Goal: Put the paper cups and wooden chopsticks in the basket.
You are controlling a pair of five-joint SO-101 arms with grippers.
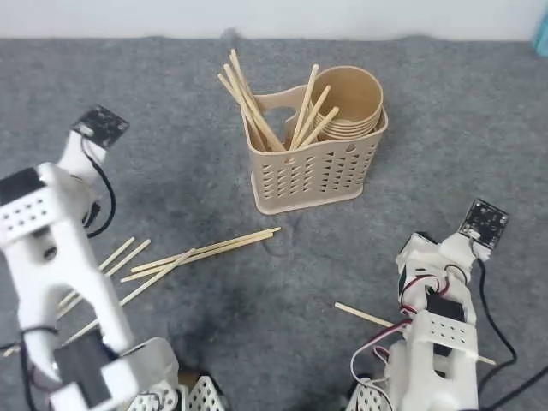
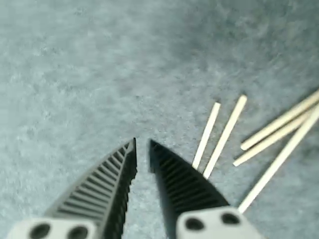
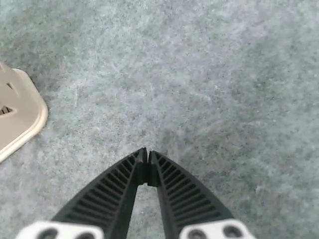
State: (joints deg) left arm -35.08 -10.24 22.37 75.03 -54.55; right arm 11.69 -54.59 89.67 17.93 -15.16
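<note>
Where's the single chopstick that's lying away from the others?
In the high view, the single chopstick lies on the grey mat, partly under the right arm, on the near side of the basket.

Grey felt mat [image 1: 171, 128] covers the table beneath a pale wall [image 1: 257, 15].

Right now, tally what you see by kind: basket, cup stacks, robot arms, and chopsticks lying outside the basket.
Basket: 1
Cup stack: 1
Robot arms: 2
Loose chopsticks: 6
Total: 10
</note>
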